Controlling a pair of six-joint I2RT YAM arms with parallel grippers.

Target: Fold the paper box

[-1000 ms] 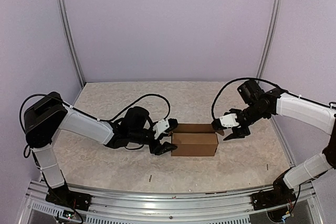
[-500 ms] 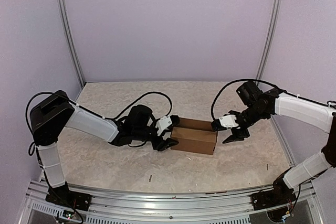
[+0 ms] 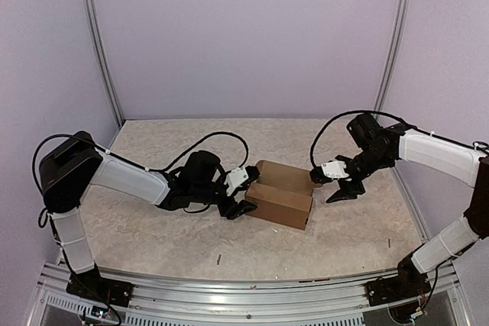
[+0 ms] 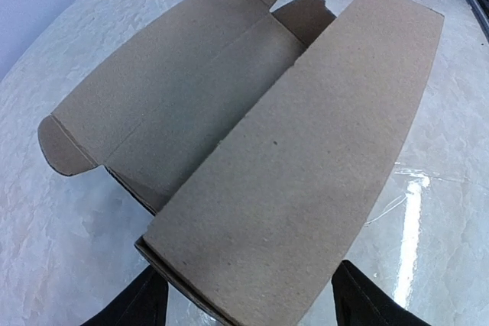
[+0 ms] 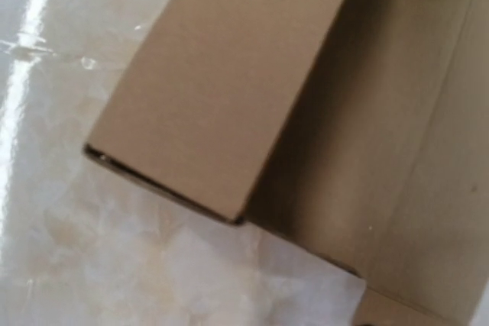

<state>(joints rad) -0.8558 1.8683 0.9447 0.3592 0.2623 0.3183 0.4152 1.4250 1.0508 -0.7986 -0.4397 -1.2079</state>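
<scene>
On bench (image 3: 137, 238), centre: paper box (image 3: 284, 202) lies skewed, lid open | left jaws apart, flanking its left end, seemingly to brace it | right jaws apart beside right end, holding nothing

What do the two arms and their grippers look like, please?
Both the left arm and the right arm have white shell links with bulky black joints. A thin black cable loops loosely off each. The left gripper and right gripper each have a white body and two black fingers.
</scene>
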